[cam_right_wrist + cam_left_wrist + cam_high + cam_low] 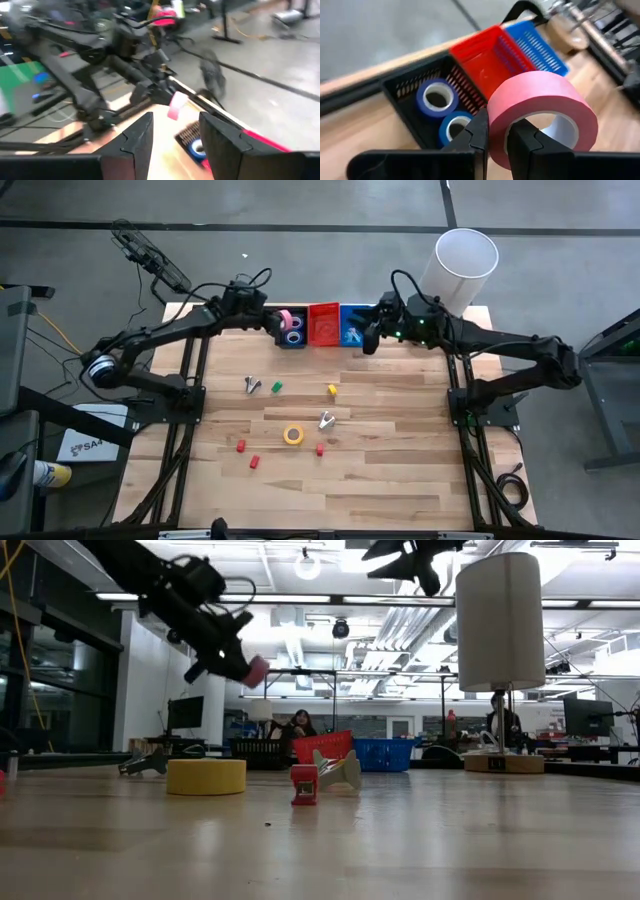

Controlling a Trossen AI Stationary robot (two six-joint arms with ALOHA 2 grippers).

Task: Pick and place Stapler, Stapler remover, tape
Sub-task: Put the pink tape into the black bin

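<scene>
My left gripper [281, 321] is shut on the pink tape roll [540, 107], above the black basket [410, 87] at the table's far edge. Two blue tape rolls [436, 97] lie inside that basket. The yellow tape roll [293, 435] lies flat on the table's middle. Two metal staple removers [253, 385] [327, 420] rest on the table. My right gripper [175, 137] is open and empty, hovering over the blue basket [352, 323]. In the low view the left gripper [238, 662] with the pink roll [257, 671] is well above the table. My left gripper pinches the pink roll's wall [497, 132] between its two fingers, one finger [525, 142] inside the open centre and the other [477, 132] outside. The roll is lifted clear of the table and sticks out beyond the fingertips, above the black basket.
A red basket [323, 323] stands between the black and blue ones. Small coloured staplers lie scattered: green [277, 387], yellow [332, 389], red [241, 446] [320, 448]. A tall white cylinder [466, 265] stands at the far right corner. People sit in the room beyond.
</scene>
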